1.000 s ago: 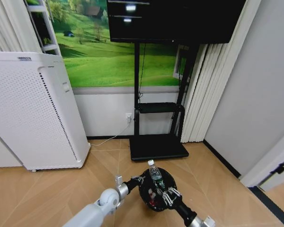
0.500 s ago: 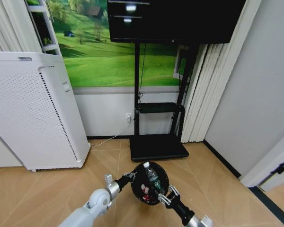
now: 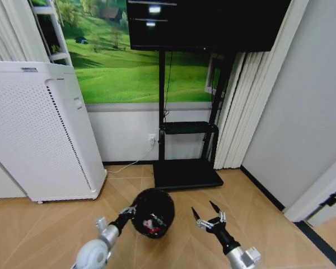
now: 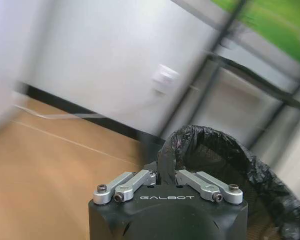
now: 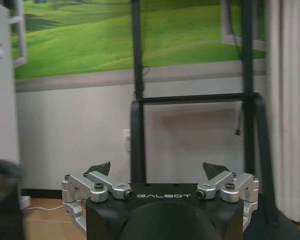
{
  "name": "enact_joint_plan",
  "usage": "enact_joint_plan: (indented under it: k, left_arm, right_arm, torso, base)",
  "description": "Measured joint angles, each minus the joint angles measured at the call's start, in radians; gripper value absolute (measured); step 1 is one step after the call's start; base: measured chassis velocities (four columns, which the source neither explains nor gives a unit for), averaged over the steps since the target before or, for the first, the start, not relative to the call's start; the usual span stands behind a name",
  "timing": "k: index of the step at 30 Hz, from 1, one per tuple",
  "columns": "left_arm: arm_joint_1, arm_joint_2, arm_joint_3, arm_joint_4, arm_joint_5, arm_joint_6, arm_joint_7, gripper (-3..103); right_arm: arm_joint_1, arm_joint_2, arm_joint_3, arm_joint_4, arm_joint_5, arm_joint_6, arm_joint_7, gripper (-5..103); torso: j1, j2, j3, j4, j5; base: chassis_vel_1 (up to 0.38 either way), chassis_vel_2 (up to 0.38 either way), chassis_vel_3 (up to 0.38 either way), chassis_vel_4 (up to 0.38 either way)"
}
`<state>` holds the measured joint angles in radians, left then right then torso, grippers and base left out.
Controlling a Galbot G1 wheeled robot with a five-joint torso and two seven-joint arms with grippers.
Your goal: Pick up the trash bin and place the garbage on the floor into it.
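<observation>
The trash bin (image 3: 152, 212) is a small black round basket lined with a black bag, held tilted just above the wooden floor. My left gripper (image 3: 129, 212) is shut on its left rim. In the left wrist view the left gripper (image 4: 165, 172) pinches the bag-covered rim of the trash bin (image 4: 225, 165). Red-and-white garbage (image 3: 151, 223) lies inside the bin. To the right of the bin and apart from it, my right gripper (image 3: 205, 210) is open with nothing in it. In the right wrist view the right gripper (image 5: 158, 169) has its fingers spread wide.
A tall white perforated appliance (image 3: 39, 129) stands at the left against the wall. A black TV stand with a flat base (image 3: 187, 174) is straight ahead, and a white cable (image 3: 126, 165) runs along the floor beside it. Curtains and a grey wall (image 3: 291, 112) close the right side.
My right gripper held a clear bottle over the bin, then let go, opened and pulled back to the right. The left arm has swung the bin to the left and raised it a little.
</observation>
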<state>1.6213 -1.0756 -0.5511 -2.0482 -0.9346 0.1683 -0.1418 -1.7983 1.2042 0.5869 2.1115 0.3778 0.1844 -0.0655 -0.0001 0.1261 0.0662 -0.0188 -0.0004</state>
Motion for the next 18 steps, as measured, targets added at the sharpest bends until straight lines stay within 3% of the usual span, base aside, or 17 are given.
enact_joint_plan:
  k: [1,3,4,5,7,8,10,13,18]
  left_arm:
    - [0.0,0.0,0.0,0.0,0.0,0.0,0.0,7]
    - [0.106,-0.054,-0.183,-0.033,0.052,0.014,-0.014,7]
    - [0.106,-0.054,-0.183,-0.033,0.052,0.014,-0.014,7]
    - [0.17,-0.096,-0.288,-0.049,0.046,0.018,-0.007,7]
    - [0.239,-0.132,-0.379,-0.063,-0.004,0.029,0.003,7]
    - [0.239,-0.132,-0.379,-0.063,-0.004,0.029,0.003,7]
    - [0.321,-0.163,-0.489,-0.059,-0.069,0.03,0.041,7]
    - [0.369,-0.183,-0.561,-0.029,-0.104,0.019,0.079,7]
    - [0.385,-0.18,-0.594,0.014,-0.153,0.016,0.079,7]
  right_arm:
    - [0.0,0.0,0.0,0.0,0.0,0.0,0.0,100]
    - [0.008,0.019,0.012,0.001,0.011,-0.02,0.045,100]
    - [0.008,0.019,0.012,0.001,0.011,-0.02,0.045,100]
    - [0.01,0.038,0.016,0.004,0.02,-0.028,0.065,100]
    - [0.007,0.063,0.018,0.008,0.02,-0.03,0.081,100]
    - [0.007,0.063,0.018,0.008,0.02,-0.03,0.081,100]
    - [0.005,0.097,0.018,0.013,0.004,-0.028,0.088,100]
    - [0.013,0.108,0.009,0.015,-0.007,-0.029,0.088,100]
    - [0.009,0.122,0.008,0.016,-0.015,-0.026,0.09,100]
  torso:
    - [0.0,0.0,0.0,0.0,0.0]
    - [0.0,0.0,0.0,0.0003,0.0003]
    - [0.0,0.0,0.0,0.0003,0.0003]
    - [0.0,0.0,0.0,0.0007,0.0007]
    - [0.0,0.0,0.0,0.0009,0.0003]
    - [0.0,0.0,0.0,0.0009,0.0003]
    - [0.0,0.0,0.0,-0.0002,0.0001]
    - [0.0,0.0,0.0,0.0004,0.0005]
    - [0.0,0.0,0.0,0.0004,0.0001]
  base:
    - [0.0,0.0,0.0,0.0]
    - [0.0,0.0,0.0,0.0]
    - [0.0,0.0,0.0,0.0]
    - [0.0,0.0,0.0,0.0]
    - [0.0,0.0,0.0,0.0]
    - [0.0,0.0,0.0,0.0]
    - [0.054,0.04,-0.054,-0.019]
    - [0.071,0.044,-0.116,-0.078]
    - [0.174,0.152,-0.155,-0.144]
